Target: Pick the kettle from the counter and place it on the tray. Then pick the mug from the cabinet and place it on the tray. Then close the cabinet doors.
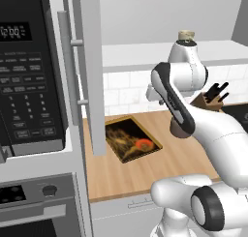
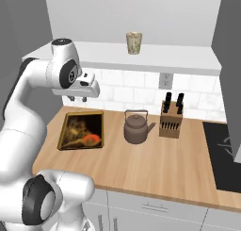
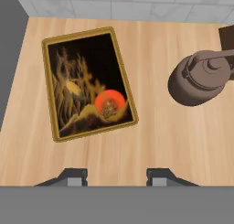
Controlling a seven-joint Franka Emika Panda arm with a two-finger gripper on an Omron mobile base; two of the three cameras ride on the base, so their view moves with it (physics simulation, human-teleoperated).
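Observation:
The brownish-grey kettle (image 2: 136, 127) (image 3: 201, 79) stands upright on the wooden counter (image 2: 155, 164), to the right of the dark tray (image 2: 81, 130) (image 3: 89, 83) (image 1: 131, 138), which lies flat with nothing on it. My gripper (image 2: 79, 99) (image 3: 116, 177) hangs high above the counter, over the tray's near side, pointing down. It is open with nothing between its fingers (image 3: 73, 176). The cream mug (image 2: 134, 42) (image 1: 186, 36) stands on the pale shelf of the open cabinet (image 2: 141, 58). One cabinet door (image 1: 89, 62) stands swung open at the left, another (image 2: 230, 60) at the right. In the left base view my arm hides part of the kettle.
A knife block (image 2: 170, 114) stands against the tiled wall just right of the kettle. A black cooktop (image 2: 226, 154) is set into the counter at the far right. A black microwave (image 1: 26, 71) and an oven below it stand left of the counter.

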